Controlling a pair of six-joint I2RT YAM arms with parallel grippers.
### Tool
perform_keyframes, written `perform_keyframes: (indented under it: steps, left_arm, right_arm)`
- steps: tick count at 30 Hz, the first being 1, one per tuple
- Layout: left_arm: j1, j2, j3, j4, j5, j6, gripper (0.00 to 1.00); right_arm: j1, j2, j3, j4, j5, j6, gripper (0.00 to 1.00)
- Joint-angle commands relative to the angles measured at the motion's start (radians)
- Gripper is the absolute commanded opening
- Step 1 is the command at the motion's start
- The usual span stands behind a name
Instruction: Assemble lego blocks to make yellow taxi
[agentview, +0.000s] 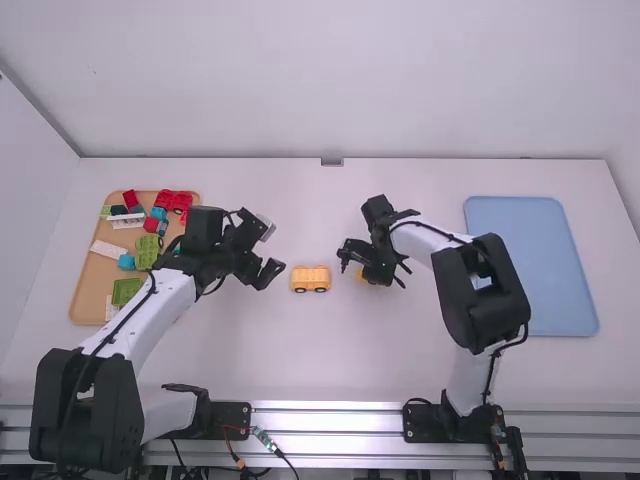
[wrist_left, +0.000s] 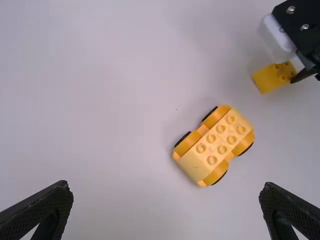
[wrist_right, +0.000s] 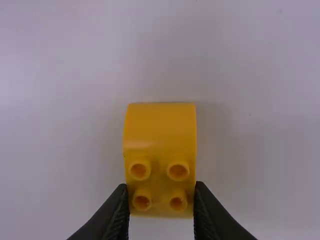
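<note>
White table (agentview: 340, 360), pale wall (agentview: 330, 80) behind, left tool (agentview: 272, 252) spread wide, right tool (agentview: 371, 273) gripping yellow block (wrist_right: 160, 127)

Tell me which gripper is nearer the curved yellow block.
Right: the right gripper is shut on the curved yellow block; the left gripper hangs open farther left, beyond the yellow wheeled base.
</note>
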Motion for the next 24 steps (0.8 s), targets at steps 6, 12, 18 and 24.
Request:
perform_keyframes:
  steps: [6,12,18,24]
  left_arm:
    - [0.003,-0.025,0.026,-0.001,0.006,0.037,0.99]
    - [0.002,-0.025,0.026,-0.001,0.005,0.063,0.99]
    - [0.002,-0.025,0.026,-0.001,0.013,0.095,0.99]
    - [0.002,-0.025,0.026,-0.002,0.013,0.092,0.99]
  right_arm:
    - [-0.005,0.080,0.055,-0.080,-0.021,-0.244,0.23]
    - [-0.002,0.080,0.055,-0.095,0.013,-0.312,0.30]
    - [0.002,0.079,0.055,-0.072,0.035,-0.304,0.36]
    - [0.001,0.052,0.055,-0.074,0.035,-0.276,0.98]
